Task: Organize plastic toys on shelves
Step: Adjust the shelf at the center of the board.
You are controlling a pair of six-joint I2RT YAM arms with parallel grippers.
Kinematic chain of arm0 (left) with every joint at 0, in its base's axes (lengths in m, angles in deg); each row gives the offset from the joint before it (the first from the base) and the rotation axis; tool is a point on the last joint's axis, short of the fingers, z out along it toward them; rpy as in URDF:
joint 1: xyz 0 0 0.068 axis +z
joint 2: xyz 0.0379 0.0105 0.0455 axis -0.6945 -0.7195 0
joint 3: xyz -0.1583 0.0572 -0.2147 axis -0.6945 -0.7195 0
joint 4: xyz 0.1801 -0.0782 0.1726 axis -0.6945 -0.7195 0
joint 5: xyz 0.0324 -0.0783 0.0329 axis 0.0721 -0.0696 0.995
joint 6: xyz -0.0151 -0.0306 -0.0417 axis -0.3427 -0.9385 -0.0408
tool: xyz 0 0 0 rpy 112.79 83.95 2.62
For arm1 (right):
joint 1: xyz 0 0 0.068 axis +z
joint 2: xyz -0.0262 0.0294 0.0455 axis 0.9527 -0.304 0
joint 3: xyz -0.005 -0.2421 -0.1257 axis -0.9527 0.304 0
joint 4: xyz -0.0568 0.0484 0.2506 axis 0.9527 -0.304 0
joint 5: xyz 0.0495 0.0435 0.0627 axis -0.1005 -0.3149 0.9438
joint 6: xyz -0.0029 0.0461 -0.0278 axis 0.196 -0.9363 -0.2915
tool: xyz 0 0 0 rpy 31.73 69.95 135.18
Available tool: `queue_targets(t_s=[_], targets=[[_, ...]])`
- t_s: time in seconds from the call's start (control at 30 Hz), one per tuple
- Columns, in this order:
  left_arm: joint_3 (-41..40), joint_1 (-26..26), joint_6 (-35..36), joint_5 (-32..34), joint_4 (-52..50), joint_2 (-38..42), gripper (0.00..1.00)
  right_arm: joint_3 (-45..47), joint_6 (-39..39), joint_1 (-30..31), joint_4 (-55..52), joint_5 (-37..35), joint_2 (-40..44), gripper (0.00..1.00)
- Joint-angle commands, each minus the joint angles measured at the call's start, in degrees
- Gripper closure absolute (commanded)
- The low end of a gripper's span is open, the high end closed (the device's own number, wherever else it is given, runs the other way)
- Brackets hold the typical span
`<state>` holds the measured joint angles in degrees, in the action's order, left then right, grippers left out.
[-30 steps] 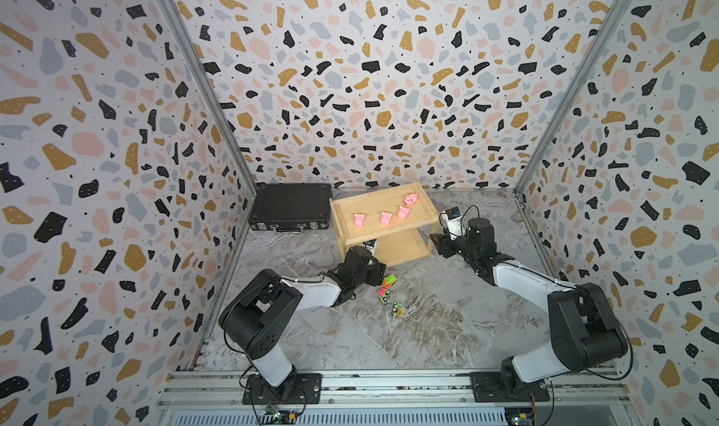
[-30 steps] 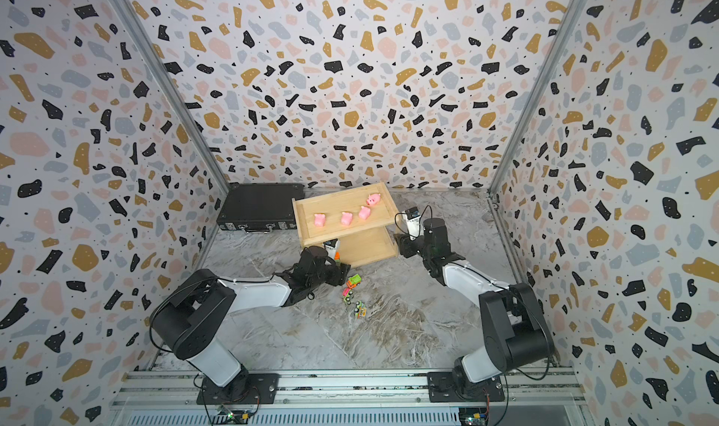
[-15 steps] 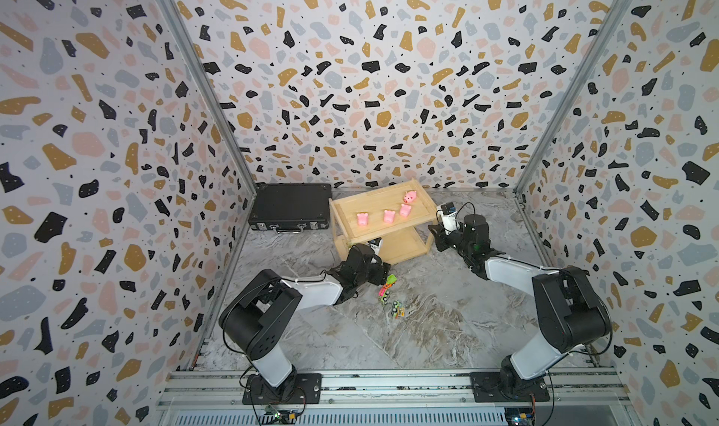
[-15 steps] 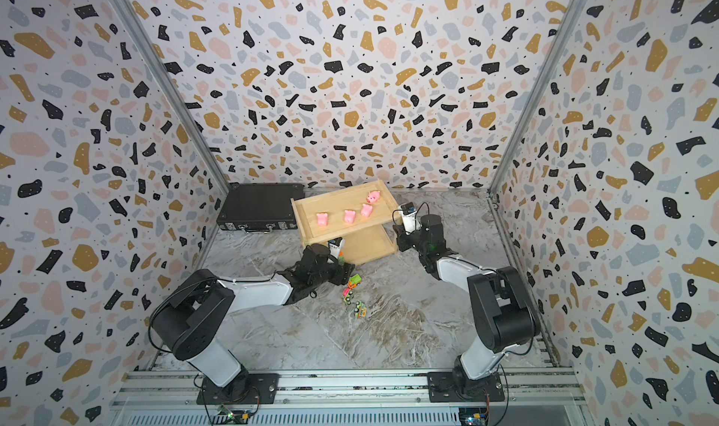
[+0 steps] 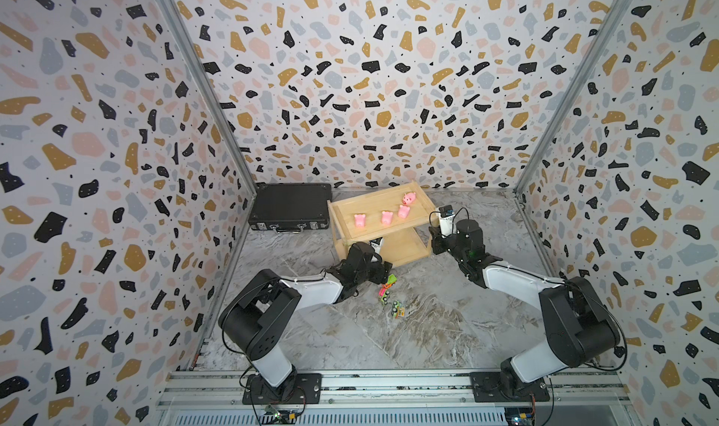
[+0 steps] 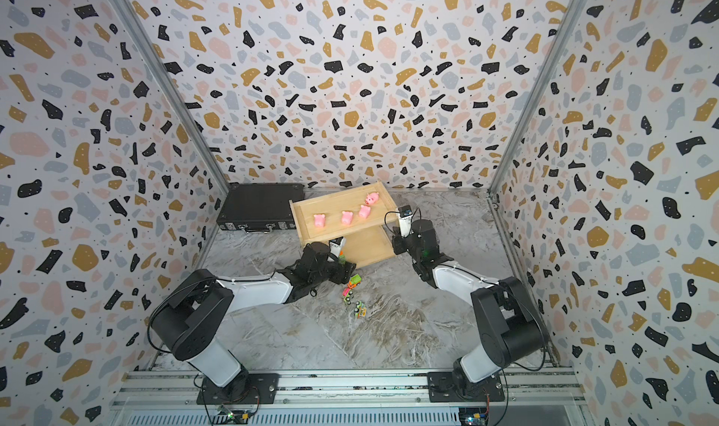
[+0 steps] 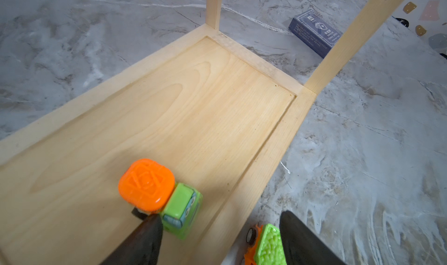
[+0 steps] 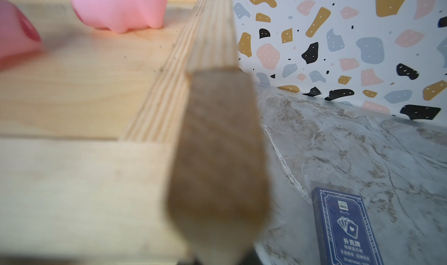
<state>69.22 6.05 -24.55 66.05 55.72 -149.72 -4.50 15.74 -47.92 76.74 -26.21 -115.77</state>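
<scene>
The shelves [image 5: 373, 208] [image 6: 334, 206], a light wooden rack, stand at the back of the floor. Several pink pigs such as the far one [image 5: 408, 199] sit on the top tier. In the left wrist view an orange and green truck [image 7: 164, 198] rests on the lower tier, just past one fingertip of my open left gripper [image 7: 220, 217] [image 5: 383, 267]. A green and orange vehicle [image 7: 266, 246] [image 5: 390, 280] lies on the floor beside the other finger. My right gripper [image 8: 217, 261] [image 5: 435, 245] is shut on the rack's corner post [image 8: 217, 142].
Two more small vehicles [image 5: 383, 292] [image 5: 397, 310] lie on the marble floor in front of the rack. A black hard case [image 5: 290, 206] sits to the left of the rack. A blue card box [image 8: 346, 227] [image 7: 315, 37] lies behind the rack near the patterned back wall.
My right gripper has moved in to the rack's front right corner post and closed on it. The left arm has barely moved.
</scene>
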Motion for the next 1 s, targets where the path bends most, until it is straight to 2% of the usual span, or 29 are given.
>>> queue_targets(t_s=[0.0, 0.17, 0.27, 0.33, 0.57, 0.73, 0.83, 0.97], targets=[[3.20, -0.08, -0.62, 0.55, 3.59, -0.34, 0.21, 0.28, 0.19, 2.16, -3.90, -4.61, 2.75, 1.00], [4.02, -0.65, -1.36, 2.06, 3.26, -0.65, 0.29, -0.73, -1.62, 3.61, -7.83, -8.45, 2.71, 1.00], [4.07, -0.89, -1.69, 1.63, 2.95, -0.67, 0.43, -1.42, -3.94, 4.26, -9.30, -10.58, 2.26, 1.00], [3.70, -1.08, -1.91, 1.84, 2.94, -0.48, 0.46, -1.81, -4.95, 4.95, -9.93, -12.26, 1.74, 1.00], [1.53, -2.26, -2.81, 5.46, 2.45, 1.99, 0.46, -3.54, -8.73, 5.67, -13.96, -16.95, 0.78, 1.00], [-1.22, -3.07, -3.25, 8.13, 3.35, 4.11, 0.34, -4.40, -11.81, 5.72, -16.35, -18.45, 0.93, 1.00], [-1.66, -3.40, -2.53, 7.34, 3.15, 4.30, 0.29, -4.97, -13.29, 5.81, -17.68, -18.68, 1.02, 1.00], [-0.24, -3.57, -2.05, 4.90, 0.03, 3.54, 0.29, -5.58, -13.79, 5.90, -18.46, -18.20, 0.76, 1.00]])
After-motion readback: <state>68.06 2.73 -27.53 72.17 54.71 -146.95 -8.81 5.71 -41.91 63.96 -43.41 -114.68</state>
